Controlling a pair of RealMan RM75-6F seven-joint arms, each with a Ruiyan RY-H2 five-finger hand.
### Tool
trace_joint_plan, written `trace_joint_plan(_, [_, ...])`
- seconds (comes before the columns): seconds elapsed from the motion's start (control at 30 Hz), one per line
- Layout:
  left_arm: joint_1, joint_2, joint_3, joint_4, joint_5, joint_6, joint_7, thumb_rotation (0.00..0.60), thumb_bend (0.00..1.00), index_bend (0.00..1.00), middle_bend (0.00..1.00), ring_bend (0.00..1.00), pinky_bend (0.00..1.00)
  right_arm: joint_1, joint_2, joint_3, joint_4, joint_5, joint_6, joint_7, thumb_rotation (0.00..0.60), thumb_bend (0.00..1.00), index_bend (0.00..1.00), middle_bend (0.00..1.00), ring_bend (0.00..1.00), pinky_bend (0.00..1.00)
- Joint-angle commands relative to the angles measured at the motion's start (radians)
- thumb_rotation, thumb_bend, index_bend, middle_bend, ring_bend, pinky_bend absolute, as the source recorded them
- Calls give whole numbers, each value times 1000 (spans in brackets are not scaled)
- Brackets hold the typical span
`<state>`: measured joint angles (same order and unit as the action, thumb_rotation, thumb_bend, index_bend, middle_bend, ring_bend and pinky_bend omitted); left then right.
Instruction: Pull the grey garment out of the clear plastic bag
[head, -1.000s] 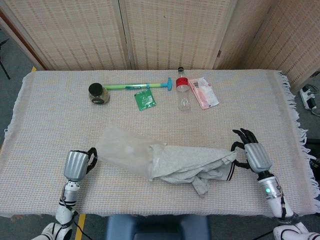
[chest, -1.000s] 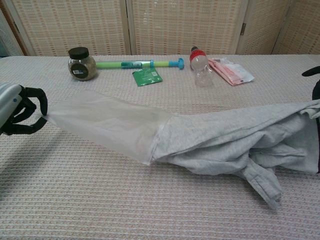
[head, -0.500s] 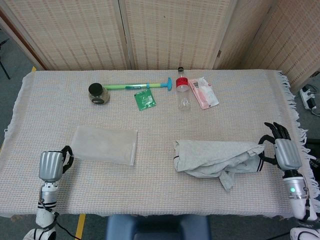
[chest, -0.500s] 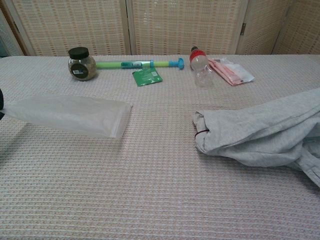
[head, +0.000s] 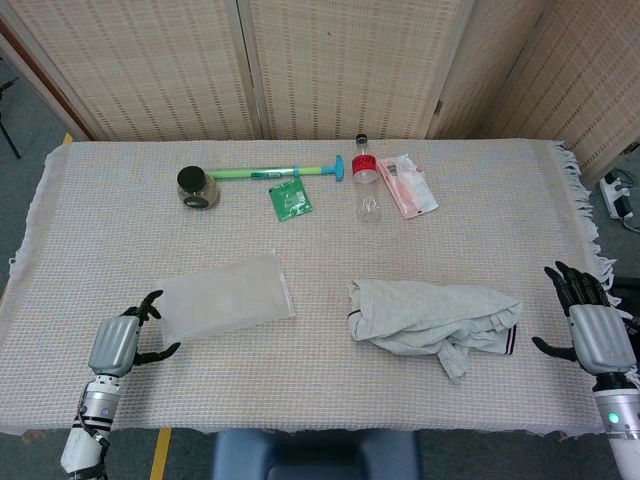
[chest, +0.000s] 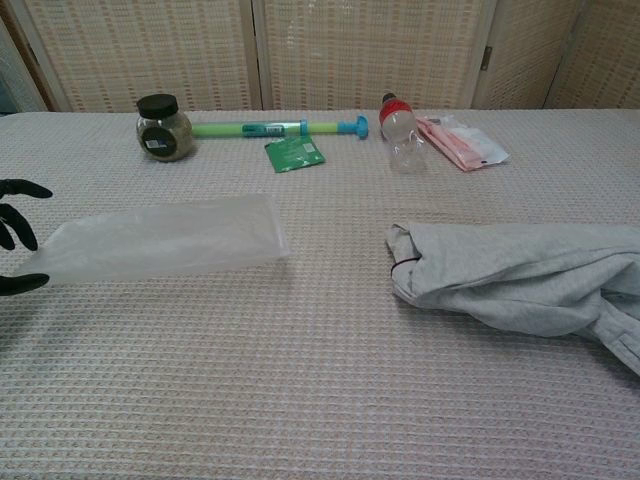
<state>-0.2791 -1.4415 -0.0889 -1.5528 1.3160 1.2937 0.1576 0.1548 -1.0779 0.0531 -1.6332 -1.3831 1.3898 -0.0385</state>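
Nearest the front edge, the left hand (head: 120, 343) rested with fingers (chest: 20, 189) spread, holding nothing, just beside the left end of the bag (head: 226, 297). The right hand (head: 596, 335) sat at the near right, fingers likewise apart and empty, a little apart from the garment (head: 430, 317). Garment lay crumpled on the cloth (head: 320, 400), fully outside the bag, the two well apart. Along the far side were a jar (head: 197, 187), a green tube (head: 275, 172), a green packet (head: 290, 201), a bottle (head: 366, 182) and a pink packet (head: 410, 186).
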Motion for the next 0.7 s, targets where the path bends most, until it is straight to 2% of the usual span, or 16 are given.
trace_joint_plan(0.03, [27, 224, 42, -258, -91, -92, 66, 352, 179, 169, 211, 123, 249, -87, 17, -33, -127, -27, 143, -217, 600, 80, 0, 0, 0, 0])
trace_joint_plan(0.1, [50, 274, 62, -296, -67, -73, 40, 354, 181, 170, 205, 114, 230, -104, 15, -42, -154, -33, 165, -263, 600, 79, 0, 0, 0, 0])
trace_joint_plan(0.23, [104, 317, 93, -294, -33, -17, -27, 348, 180, 163, 179, 93, 196, -125, 7, -56, -159, -46, 176, -273, 600, 80, 0, 0, 0, 0])
trace_joint_plan(0.37, [186, 269, 68, -206, 38, 199, -12, 349, 177, 163, 168, 85, 175, -134, 5, -38, -138, -18, 177, -258, 600, 79, 0, 0, 0, 0])
trace_joint_plan(0.47, [204, 251, 57, -172, 88, 274, 8, 348, 176, 181, 168, 83, 168, -133, 11, -22, -131, 22, 159, -244, 600, 81, 0, 0, 0, 0])
trace_joint_plan(0.7, [212, 243, 41, -131, 103, 293, -4, 344, 176, 186, 168, 79, 166, -131, 29, -9, -140, 39, 132, -216, 600, 81, 0, 0, 0, 0])
